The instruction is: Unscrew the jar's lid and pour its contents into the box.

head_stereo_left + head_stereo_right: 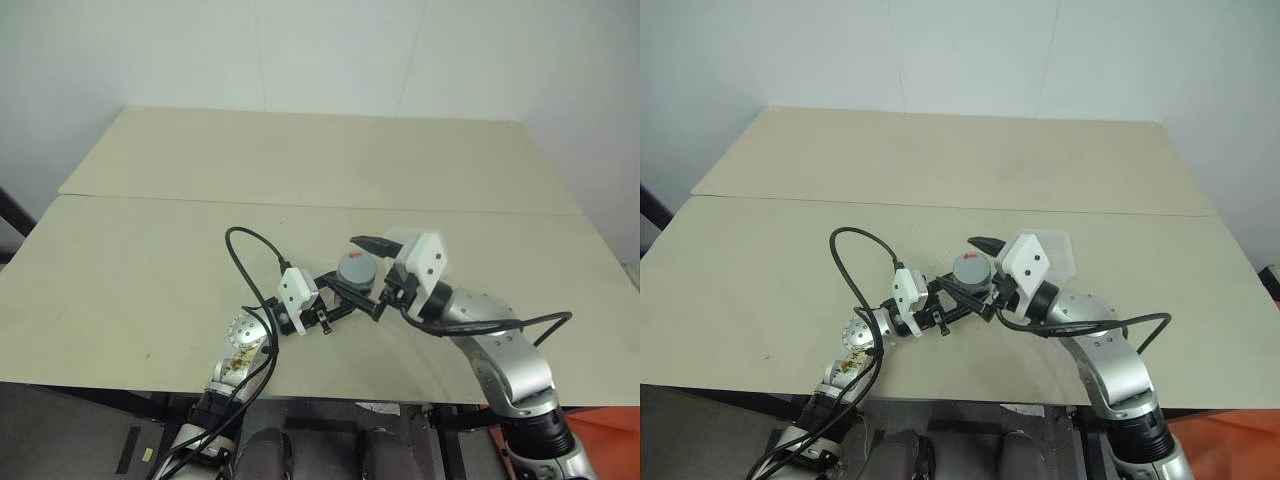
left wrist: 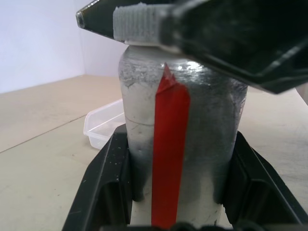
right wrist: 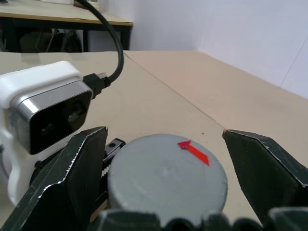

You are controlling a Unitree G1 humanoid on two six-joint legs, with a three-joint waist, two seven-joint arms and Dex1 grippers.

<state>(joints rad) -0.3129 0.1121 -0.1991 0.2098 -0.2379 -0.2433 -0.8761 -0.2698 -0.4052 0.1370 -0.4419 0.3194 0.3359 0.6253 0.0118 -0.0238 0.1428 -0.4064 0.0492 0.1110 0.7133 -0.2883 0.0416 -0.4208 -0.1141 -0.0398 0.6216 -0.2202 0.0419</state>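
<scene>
The silvery-grey jar (image 2: 211, 120), with a red strip down its side, stands upright between the fingers of my left gripper (image 1: 345, 290), which is shut on its body just above the table. The flat grey lid (image 3: 163, 178) with a small red mark sits on top of the jar. My right gripper (image 3: 164, 134) is open, with one finger on each side of the lid and a gap to both. The clear plastic box (image 1: 1055, 245) rests on the table just behind the right wrist. The contents are hidden inside the jar.
The beige table (image 1: 300, 170) stretches far to the back and to both sides, with a seam running across it. A black cable (image 1: 245, 265) loops up from my left wrist. White walls stand behind the table.
</scene>
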